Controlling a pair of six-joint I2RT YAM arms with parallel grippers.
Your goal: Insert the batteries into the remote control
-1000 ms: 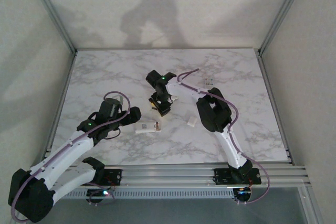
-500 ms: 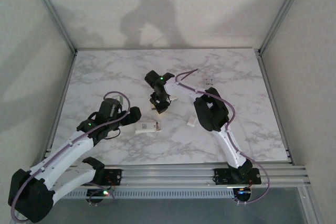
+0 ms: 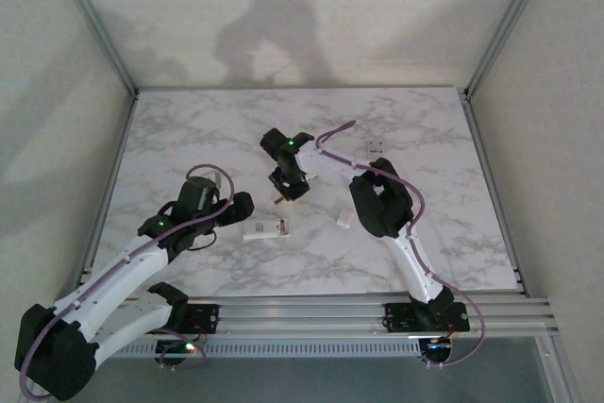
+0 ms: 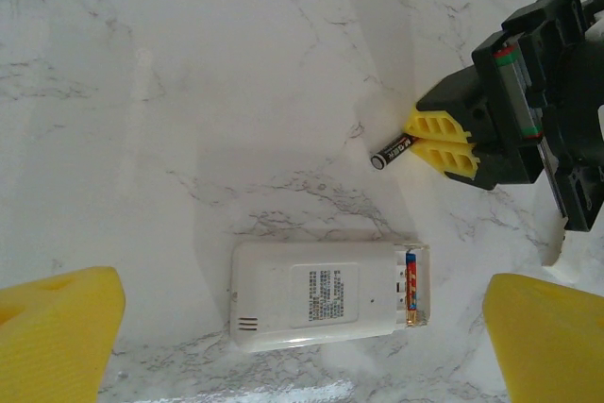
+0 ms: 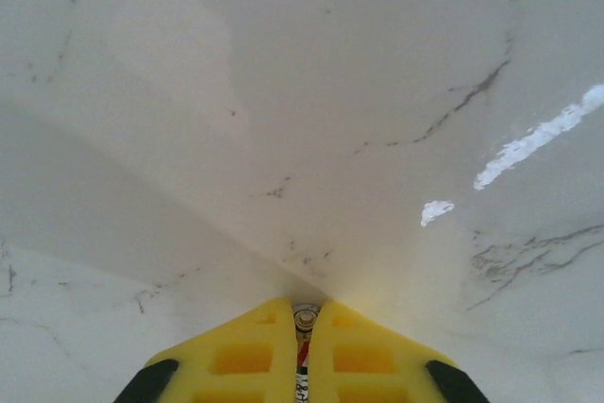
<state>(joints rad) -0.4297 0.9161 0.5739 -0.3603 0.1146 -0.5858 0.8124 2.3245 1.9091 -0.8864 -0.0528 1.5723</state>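
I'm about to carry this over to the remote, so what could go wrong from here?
The right gripper holds the battery by one end, most of it sticking out, so it may pivot or slip. The remote lies unheld and could slide when pressed. One cell already sits in its compartment; the new one could knock it.

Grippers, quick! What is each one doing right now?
Left gripper: open, holding nothing.
Right gripper: closed on a battery.
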